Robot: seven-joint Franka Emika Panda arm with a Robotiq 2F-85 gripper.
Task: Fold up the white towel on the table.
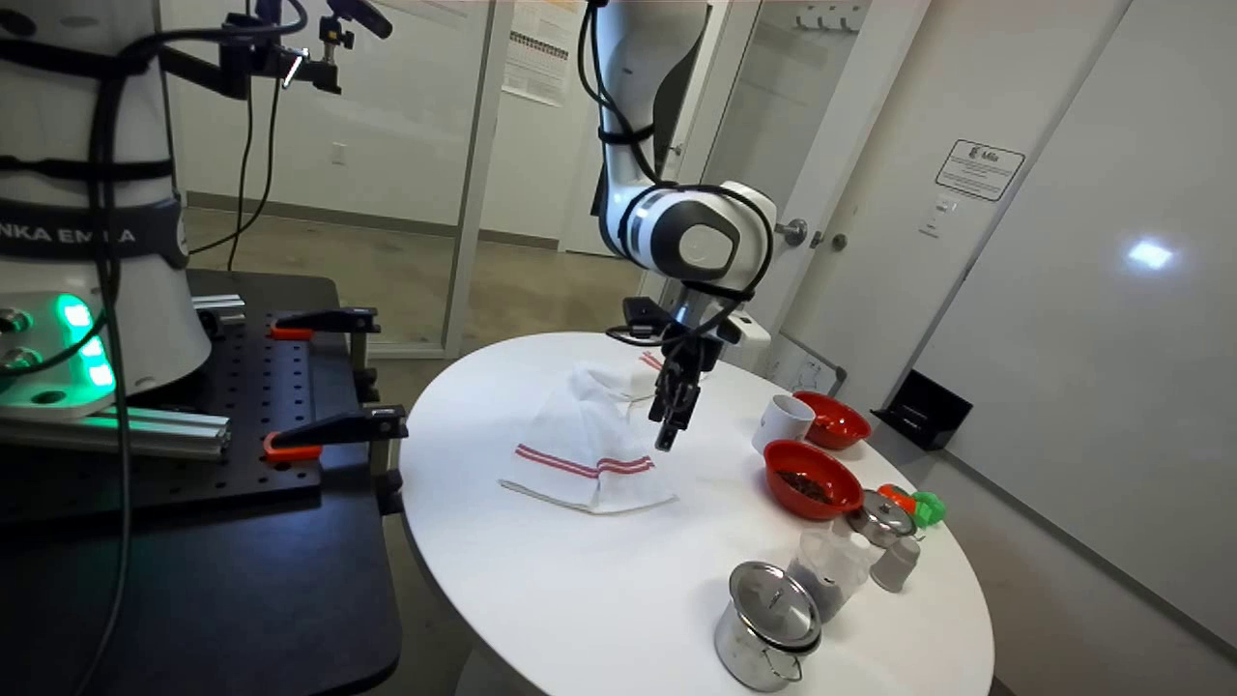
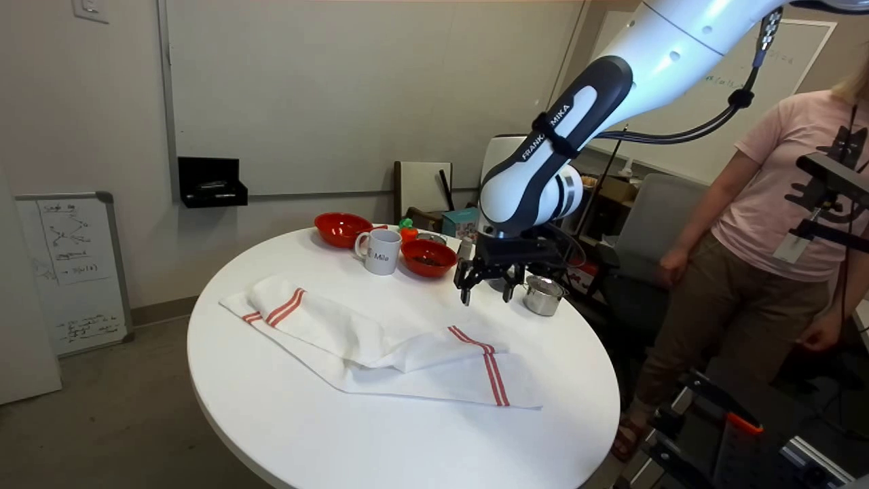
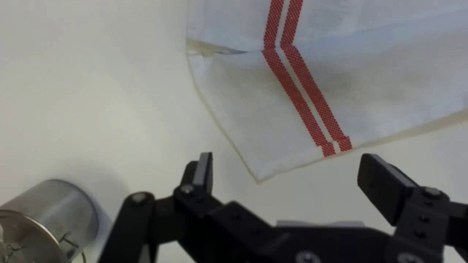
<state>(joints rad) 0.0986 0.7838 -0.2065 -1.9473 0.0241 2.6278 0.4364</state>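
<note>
The white towel (image 1: 570,425) with red double stripes lies on the round white table, partly folded over along its length and wrinkled. It also shows in an exterior view (image 2: 326,336). In the wrist view the towel (image 3: 241,106) fills the upper right, with one corner pointing down between the fingertips in the picture. My gripper (image 3: 286,157) is open, with its fingers wide apart and nothing between them. It is above the table, beside the striped end of the towel, and looks apart from the cloth. The gripper shows in both exterior views (image 1: 665,440) (image 2: 487,297).
The round white table (image 2: 285,421) also bears a mug (image 2: 381,252), red bowls (image 2: 343,229) (image 2: 429,258), a lidded metal pot (image 2: 543,296) near the gripper, a clear container (image 1: 829,570) and toy vegetables (image 1: 913,503). A person (image 2: 781,204) stands beyond the table.
</note>
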